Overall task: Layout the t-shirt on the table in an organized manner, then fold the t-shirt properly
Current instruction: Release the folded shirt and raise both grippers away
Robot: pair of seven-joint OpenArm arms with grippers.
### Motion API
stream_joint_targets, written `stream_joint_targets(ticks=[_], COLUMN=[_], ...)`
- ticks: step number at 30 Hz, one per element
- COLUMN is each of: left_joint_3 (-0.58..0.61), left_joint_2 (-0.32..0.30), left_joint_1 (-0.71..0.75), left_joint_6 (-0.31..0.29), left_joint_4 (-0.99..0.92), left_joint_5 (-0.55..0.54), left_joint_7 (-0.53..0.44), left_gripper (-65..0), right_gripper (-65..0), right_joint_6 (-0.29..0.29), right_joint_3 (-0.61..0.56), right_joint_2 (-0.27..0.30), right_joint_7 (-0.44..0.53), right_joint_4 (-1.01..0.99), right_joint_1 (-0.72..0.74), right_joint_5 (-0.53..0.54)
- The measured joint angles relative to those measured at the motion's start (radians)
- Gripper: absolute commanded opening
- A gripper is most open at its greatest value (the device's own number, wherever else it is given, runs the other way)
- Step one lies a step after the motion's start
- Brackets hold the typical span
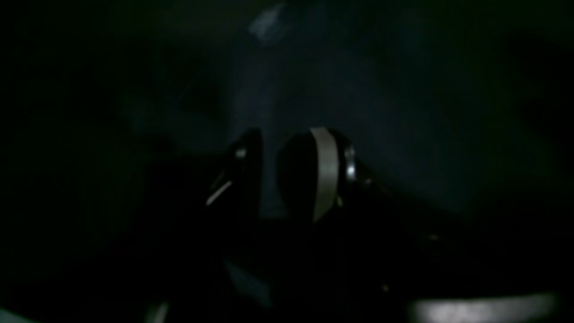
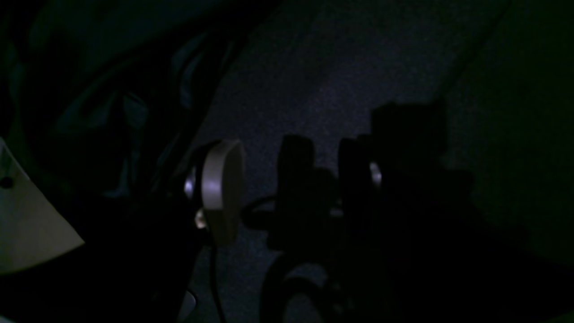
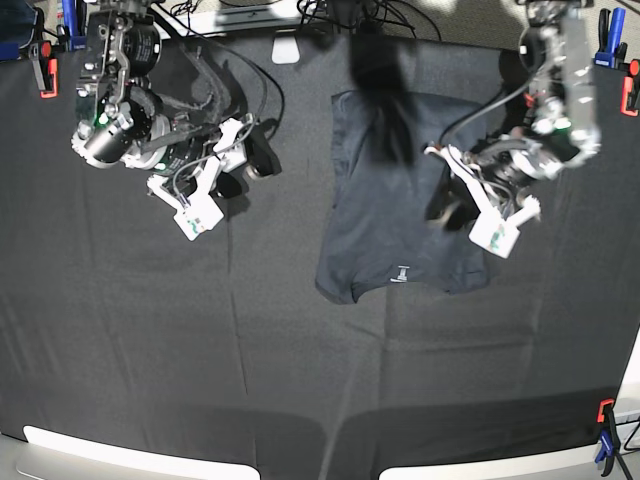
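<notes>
One t-shirt (image 3: pixel 395 215) lies right of centre on the table (image 3: pixel 200 350), neck label toward the bottom. Two arms: left gripper (image 3: pixel 445 208) over the shirt's right edge (grip impossible to tell), right gripper (image 3: pixel 255 160) spread, upper left. Clamps (image 3: pixel 45 65) mark the corners; the lower half is bare cloth.

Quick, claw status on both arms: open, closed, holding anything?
Left claw: at the t-shirt edge, jaws slightly apart; grip cannot be told.
Right claw: open, holding nothing, over the table.
</notes>
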Motion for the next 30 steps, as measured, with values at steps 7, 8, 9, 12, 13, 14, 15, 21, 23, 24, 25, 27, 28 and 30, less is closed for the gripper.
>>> stream_joint_targets(ticks=[7,8,9,12,13,14,15,21,23,24,25,27,28,30], left_joint_3=[-0.004,-0.004,-0.004,-0.004,-0.004,-0.004,-0.004,-0.001,-0.014,-0.024,-0.038,-0.079,-0.105,-0.159], left_joint_2=[-0.032,-0.032,-0.032,-0.032,-0.032,-0.032,-0.032,-0.03,-0.03,-0.03,-0.03,-0.03,-0.029,-0.03], left_joint_1=[-0.057,-0.054,-0.05,-0.035,-0.031,-0.029,-0.024,0.027,0.061,0.083,0.107,0.154,0.179,0.238], left_joint_6=[0.034,0.032,0.012,-0.041,-0.056,-0.063,-0.067,-0.083,-0.083,-0.082,-0.082,-0.078,-0.078,-0.075], left_joint_4=[-0.214,-0.219,-0.22,-0.205,-0.185,-0.159,-0.129,0.161,0.252,0.291,0.323,0.373,0.39,0.415], left_joint_5=[-0.042,-0.06,-0.079,-0.159,-0.187,-0.215,-0.238,-0.28,-0.276,-0.276,-0.276,-0.274,-0.272,-0.279], left_joint_7=[-0.043,-0.044,-0.042,-0.01,0.015,0.055,0.09,0.122,0.116,0.121,0.119,0.117,0.1,0.069], left_gripper=[-49.1,-49.1,-49.1,-49.1,-49.1,-49.1,-49.1,-49.1,-49.1,-49.1,-49.1,-49.1,-49.1,-49.1], right_gripper=[-32.5,-32.5,-32.5,-32.5,-32.5,-32.5,-32.5,-32.5,-32.5,-32.5,-32.5,-32.5,-32.5,-32.5], right_joint_6=[0.0,0.0,0.0,0.0,0.0,0.0,0.0,0.0,0.0,0.0,0.0,0.003,0.004,0.006], right_joint_3=[0.0,0.0,0.0,0.0,0.0,0.0,0.0,0.001,0.013,0.024,0.04,0.08,0.105,0.159], right_joint_2=[0.0,0.0,0.0,0.0,0.0,0.0,0.0,0.0,0.0,-0.001,-0.001,-0.003,-0.003,-0.002], right_joint_7=[-0.016,-0.016,-0.016,-0.016,-0.016,-0.016,-0.016,-0.016,-0.016,-0.016,-0.016,-0.014,-0.012,-0.01], right_joint_4=[0.0,0.0,0.0,0.0,0.0,0.0,0.0,0.0,0.005,0.016,0.032,0.074,0.097,0.146], right_joint_1=[0.0,0.0,0.0,0.0,0.0,0.0,0.0,0.0,-0.003,-0.008,-0.016,-0.04,-0.058,-0.095], right_joint_5=[-0.001,-0.001,0.0,-0.001,-0.001,0.0,-0.001,0.008,0.045,0.058,0.072,0.09,0.091,0.086])
